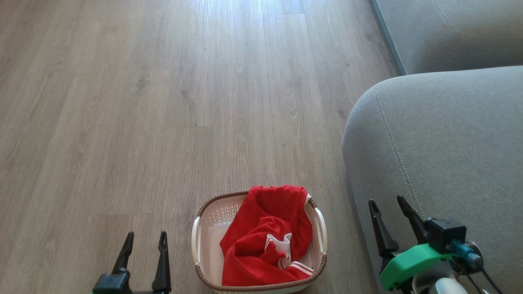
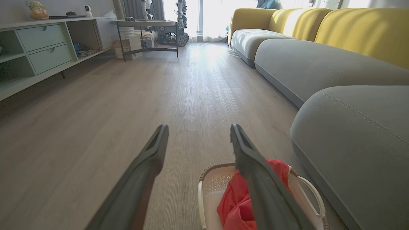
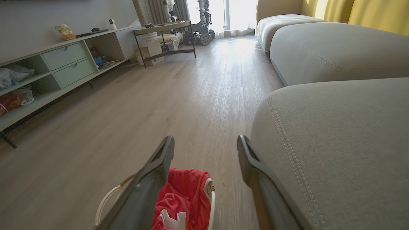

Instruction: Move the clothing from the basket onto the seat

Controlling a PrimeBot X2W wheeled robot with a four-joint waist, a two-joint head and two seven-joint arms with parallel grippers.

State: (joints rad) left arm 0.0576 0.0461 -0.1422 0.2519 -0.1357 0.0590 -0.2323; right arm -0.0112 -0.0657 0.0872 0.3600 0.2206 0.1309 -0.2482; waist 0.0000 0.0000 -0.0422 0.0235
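Bright red soft fabric clothing with white trim [image 1: 265, 237] lies bunched inside the cream perforated plastic basket with brown rim [image 1: 212, 228], on the wood floor [image 1: 163, 102] beside the large grey upholstered seat [image 1: 449, 143]. Left gripper [image 1: 147, 233] and right gripper [image 1: 385, 200] flank the basket, fingers spread wide, both empty.

The left gripper [image 1: 147, 233] sits low on the robot's left, its 2 long dark fingers pointing forward and spread wide with nothing between them; the right gripper [image 1: 385, 200] is held a little further forward on the other side, its 2 fingers parted just the same, empty, and leaning slightly to the left. Behind the right fingers sits a black block [image 1: 445, 232] on a green bracket [image 1: 408, 261]; a dark cable [image 1: 488, 277] trails from the wrist.
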